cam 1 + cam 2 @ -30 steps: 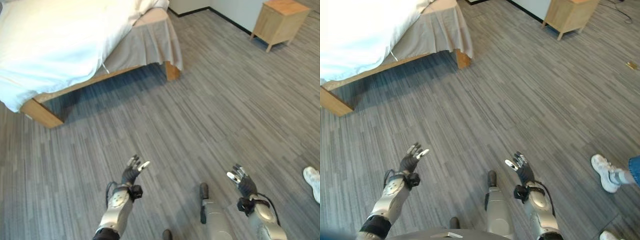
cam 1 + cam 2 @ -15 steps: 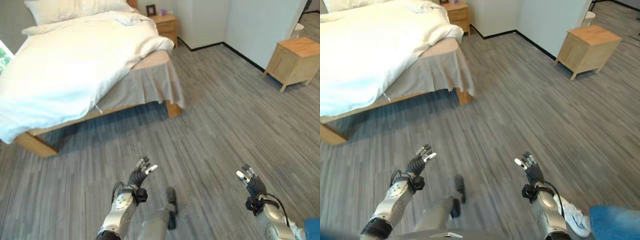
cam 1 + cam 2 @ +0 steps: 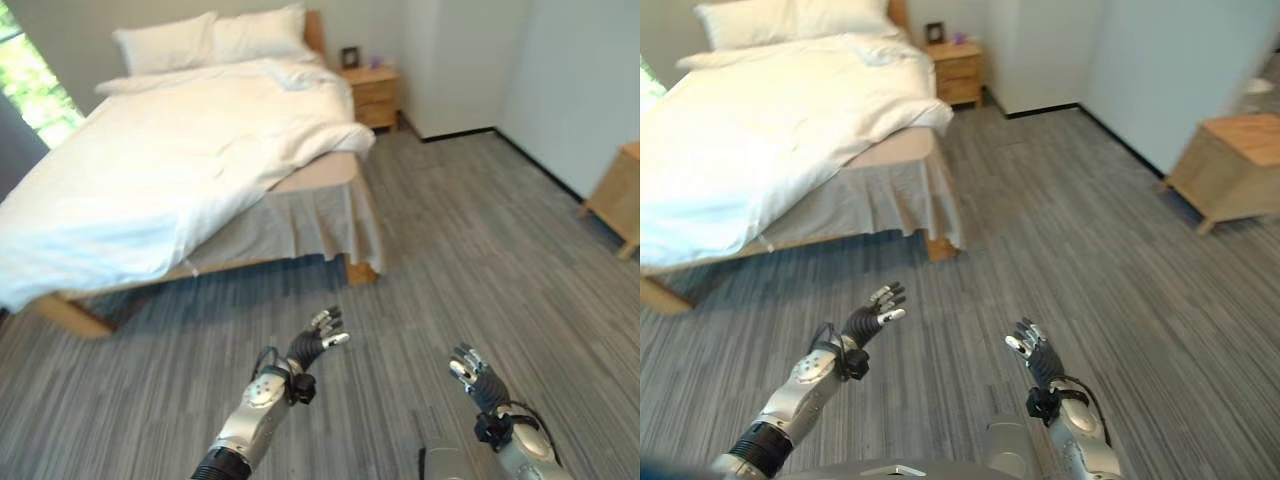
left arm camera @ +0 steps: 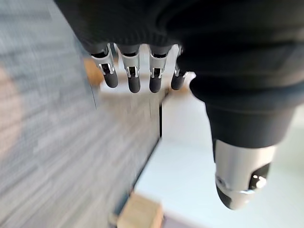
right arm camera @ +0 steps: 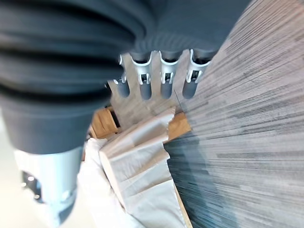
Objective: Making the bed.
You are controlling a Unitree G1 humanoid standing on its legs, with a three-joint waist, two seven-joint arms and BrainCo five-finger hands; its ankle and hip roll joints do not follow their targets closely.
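Observation:
A bed (image 3: 300,205) with a wooden frame and a grey skirt stands at the upper left. A rumpled white duvet (image 3: 170,160) lies askew on it, hanging low over the near left corner and leaving the mattress bare at the near right corner. Two white pillows (image 3: 215,38) lean at the headboard. My left hand (image 3: 310,345) is raised over the floor in front of the bed, fingers straight and open, holding nothing. My right hand (image 3: 475,375) is up at the lower right, also open and empty. Both hands are well short of the bed.
A wooden nightstand (image 3: 372,92) with small items on it stands beside the headboard. A second wooden cabinet (image 3: 1230,170) stands by the right wall. Grey plank floor (image 3: 470,260) stretches between me and the bed. A window (image 3: 25,85) is at the far left.
The camera has tilted up, so the whole bed, the pillows and the nightstand have come into view. Both hands stay raised and open. A person's shoe and leg at the right have left the view.

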